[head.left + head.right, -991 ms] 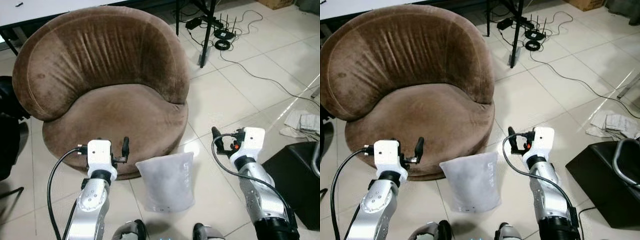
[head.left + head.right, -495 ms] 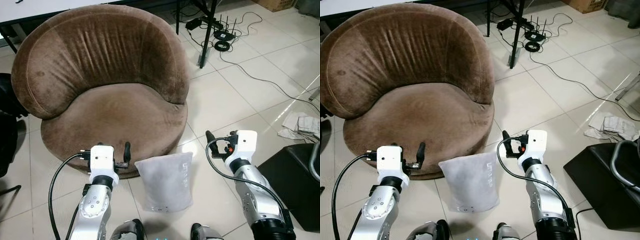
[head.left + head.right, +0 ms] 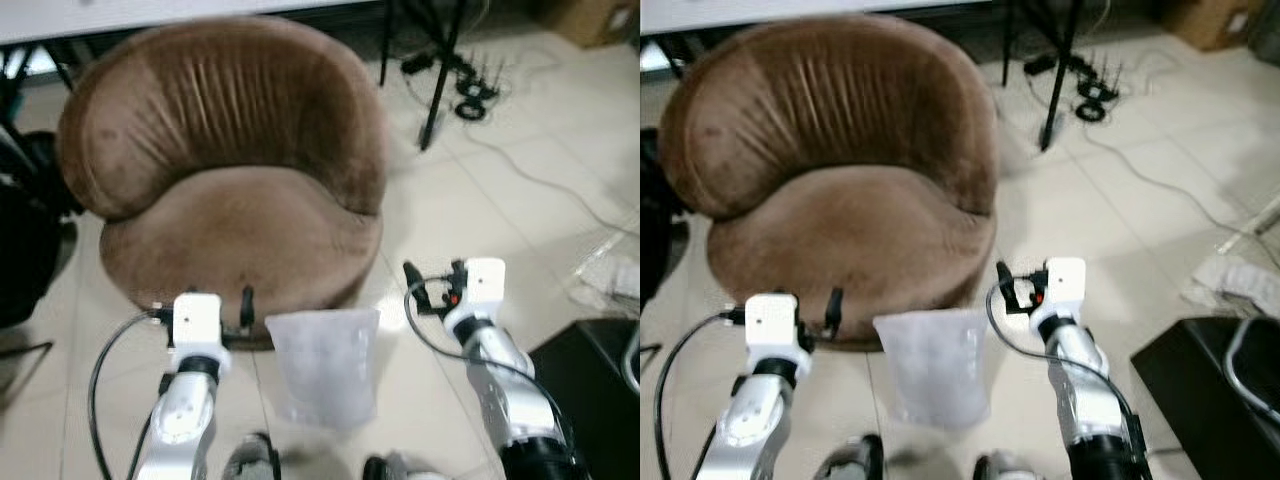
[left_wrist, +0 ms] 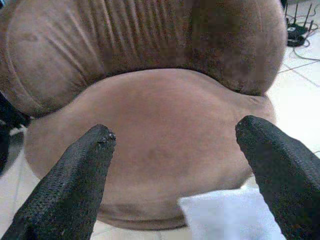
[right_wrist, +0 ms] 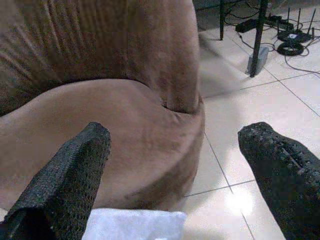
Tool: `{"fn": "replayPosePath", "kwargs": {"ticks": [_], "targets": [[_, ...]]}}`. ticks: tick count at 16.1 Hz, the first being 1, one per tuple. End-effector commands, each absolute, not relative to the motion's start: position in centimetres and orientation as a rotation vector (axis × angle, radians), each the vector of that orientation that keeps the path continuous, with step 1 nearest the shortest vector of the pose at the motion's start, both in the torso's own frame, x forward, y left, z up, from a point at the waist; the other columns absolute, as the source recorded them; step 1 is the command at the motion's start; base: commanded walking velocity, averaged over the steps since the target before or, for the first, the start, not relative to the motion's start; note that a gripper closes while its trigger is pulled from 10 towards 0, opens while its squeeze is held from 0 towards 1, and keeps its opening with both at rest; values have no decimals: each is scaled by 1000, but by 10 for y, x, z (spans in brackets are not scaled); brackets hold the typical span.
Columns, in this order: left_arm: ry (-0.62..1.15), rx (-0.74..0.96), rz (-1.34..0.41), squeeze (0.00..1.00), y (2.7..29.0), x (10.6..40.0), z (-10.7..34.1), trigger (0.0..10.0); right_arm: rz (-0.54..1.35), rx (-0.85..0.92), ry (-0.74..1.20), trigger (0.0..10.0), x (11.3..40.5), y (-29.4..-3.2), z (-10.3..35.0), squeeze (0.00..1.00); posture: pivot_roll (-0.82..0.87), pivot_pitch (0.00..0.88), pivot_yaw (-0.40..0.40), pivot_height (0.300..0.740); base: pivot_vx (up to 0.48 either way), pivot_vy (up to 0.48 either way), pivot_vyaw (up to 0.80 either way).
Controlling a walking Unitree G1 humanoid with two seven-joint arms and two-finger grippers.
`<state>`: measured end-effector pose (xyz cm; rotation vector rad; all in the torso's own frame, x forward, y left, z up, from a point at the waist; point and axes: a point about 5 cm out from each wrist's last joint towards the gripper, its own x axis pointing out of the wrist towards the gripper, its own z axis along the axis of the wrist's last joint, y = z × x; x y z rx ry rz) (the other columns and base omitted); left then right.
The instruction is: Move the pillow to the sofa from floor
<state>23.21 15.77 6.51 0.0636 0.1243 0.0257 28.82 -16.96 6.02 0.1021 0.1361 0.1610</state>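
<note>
Pale pillow standing upright on the tiled floor, just at 6 o'clock of the round brown sofa, its top edge against the sofa's base. Flanked by both arms: left gripper at 9 o'clock of the pillow, fingers spread wide, holding nothing; right gripper at 3 o'clock, likewise spread and empty. Both aimed toward the sofa seat, with the pillow's white corner low between the fingers in each wrist view. Cables and a small router at 1 o'clock, a black box at 4 o'clock.
</note>
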Motion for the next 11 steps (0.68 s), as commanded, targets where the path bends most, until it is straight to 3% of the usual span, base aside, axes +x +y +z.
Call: {"fn": "replayPosePath", "kwargs": {"ticks": [1, 8, 9, 11], "targets": [[123, 76, 30, 0, 158, 231, 66, 10000, 151, 114, 144, 10000, 287, -172, 57, 0, 17, 168, 12, 740, 0, -334, 0], [116, 57, 49, 0, 158, 231, 68, 10000, 159, 108, 139, 10000, 290, -172, 59, 0, 13, 172, 9, 740, 0, -340, 0], [114, 22, 50, 0, 159, 231, 69, 10000, 158, 107, 140, 10000, 290, -173, 59, 0, 13, 172, 9, 740, 0, 0, 0], [127, 1, 63, 0, 162, 231, 69, 10000, 161, 106, 141, 10000, 290, -172, 59, 0, 13, 172, 9, 740, 0, 480, 0]]}}
